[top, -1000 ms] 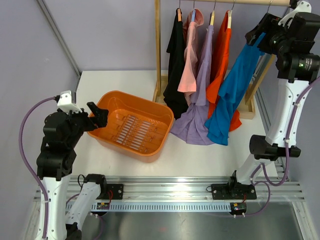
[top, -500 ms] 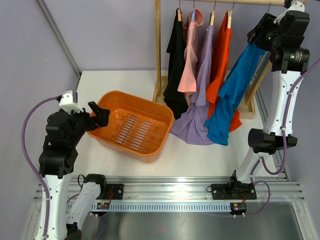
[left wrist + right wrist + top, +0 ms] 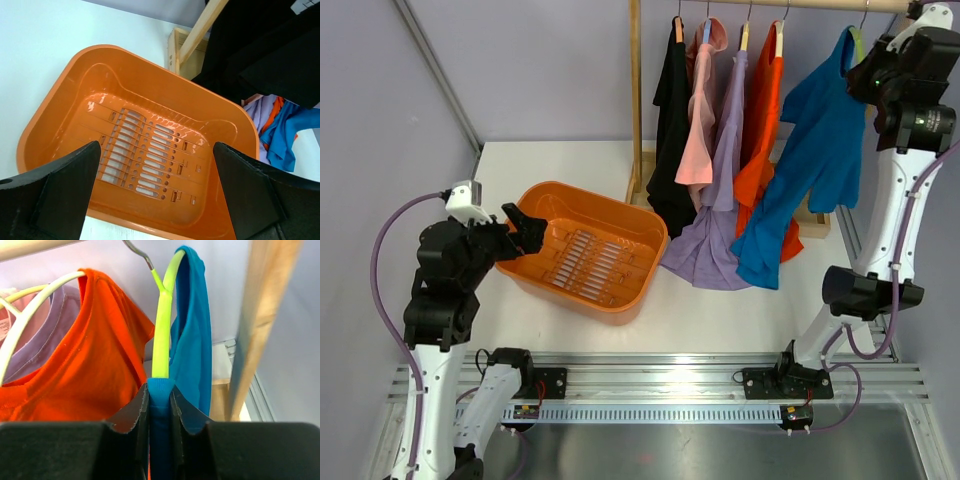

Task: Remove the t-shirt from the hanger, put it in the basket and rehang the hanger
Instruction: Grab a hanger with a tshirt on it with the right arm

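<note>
Well, closest to me the metal rail point(image 3: 660, 385) runs along the table's front edge, with both arm bases bolted to it. Past it lies a strip of bare white table point(image 3: 720, 320), and there is more bare top to the left of and behind the orange basin point(image 3: 57, 100).

The left gripper point(image 3: 525, 232) hangs over the basin's left rim with its jaws spread wide and nothing held. Its wrist view looks down between them onto the basin's slotted floor. The basin's right rim sits just beside the trailing hem of the lavender shirt point(image 3: 705, 255), so room is scant on that side.

Further back stands the wooden rack. Its left upright point(image 3: 636, 100) rises just behind the basin's far corner. Five garments hang in a row from the rod point(image 3: 30, 247): black shirt point(image 3: 670, 130), pink shirt point(image 3: 702, 120), the lavender one, orange-red shirt point(image 3: 763, 110), and the blue t-shirt point(image 3: 825, 140) last on the right. The blue t-shirt hangs on a lime-green hanger point(image 3: 162, 330), and its lower end drapes to the table beside the lavender hem.

High at that end, the right gripper point(image 3: 160, 390) has its jaws pinching a fold of the blue fabric at the hanger's shoulder. It is a tight spot, with the right upright point(image 3: 262, 315) just beside the blue cloth on one side and the orange-red shirt close on the other.

A small sewn tag point(image 3: 4, 325) shows by the pink shirt's neck, its print too small to read.
</note>
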Motion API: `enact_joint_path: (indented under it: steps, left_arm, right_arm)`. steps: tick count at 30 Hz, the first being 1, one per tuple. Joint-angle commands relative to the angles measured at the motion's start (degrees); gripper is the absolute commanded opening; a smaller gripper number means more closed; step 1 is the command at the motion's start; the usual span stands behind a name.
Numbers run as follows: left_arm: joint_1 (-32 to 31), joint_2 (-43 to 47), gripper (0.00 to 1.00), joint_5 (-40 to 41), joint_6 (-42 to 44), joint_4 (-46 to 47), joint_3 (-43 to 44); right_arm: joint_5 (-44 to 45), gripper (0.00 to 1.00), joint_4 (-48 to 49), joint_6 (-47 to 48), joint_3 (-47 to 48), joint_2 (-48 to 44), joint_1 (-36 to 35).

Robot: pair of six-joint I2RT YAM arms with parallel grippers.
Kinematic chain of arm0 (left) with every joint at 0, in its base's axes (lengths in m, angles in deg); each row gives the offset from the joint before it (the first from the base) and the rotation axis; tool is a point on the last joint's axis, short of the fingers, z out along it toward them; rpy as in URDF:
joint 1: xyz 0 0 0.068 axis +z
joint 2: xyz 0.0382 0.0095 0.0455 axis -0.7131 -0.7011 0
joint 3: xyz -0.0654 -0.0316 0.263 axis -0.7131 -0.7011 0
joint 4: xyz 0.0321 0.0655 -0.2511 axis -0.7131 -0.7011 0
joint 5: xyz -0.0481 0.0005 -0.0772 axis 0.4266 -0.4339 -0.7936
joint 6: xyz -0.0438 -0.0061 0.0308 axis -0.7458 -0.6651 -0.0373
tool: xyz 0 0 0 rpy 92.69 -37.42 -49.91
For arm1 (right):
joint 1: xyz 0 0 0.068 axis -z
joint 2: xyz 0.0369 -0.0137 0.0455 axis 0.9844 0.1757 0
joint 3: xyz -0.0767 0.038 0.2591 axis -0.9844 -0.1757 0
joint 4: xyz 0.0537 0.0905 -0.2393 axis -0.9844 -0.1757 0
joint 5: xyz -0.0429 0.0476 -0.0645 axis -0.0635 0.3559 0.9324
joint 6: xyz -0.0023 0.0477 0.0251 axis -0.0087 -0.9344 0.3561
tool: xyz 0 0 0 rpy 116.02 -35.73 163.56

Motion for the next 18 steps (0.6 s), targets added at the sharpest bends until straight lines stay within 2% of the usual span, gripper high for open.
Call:
enact_joint_path:
  steps: [1, 5, 6, 11, 18]
  left_arm:
    - [0.25, 0.51, 0.99, -6.64, -1.15, 6.47, -1.07]
    - [0.25, 0.52, 0.99, -14.02, -3.34, 12.1, -2.56]
    - [0.25, 0.43, 0.99, -15.95, -4.48, 14.2, -2.91]
    - [0.17, -1.76, 0.99, -19.04, -6.51, 17.38, -2.66]
    - [0.17, -3.09, 0.99, -20.62, -7.92, 19.05, -2.65]
  right_arm:
    - [-8.06, 0.0, 0.96, 1.99, -0.74, -3.86, 5.57]
    - [-19.61, 0.0, 8.15, 3.04, -7.84, -8.69, 10.23]
    - [-22.15, 0.0, 12.95, 2.79, -11.52, -11.13, 11.11]
    - [-28.5, 0.0, 25.45, 1.56, -17.17, -15.99, 11.47]
    - [-30.44, 0.0, 29.17, -3.45, -11.21, -11.87, 11.65]
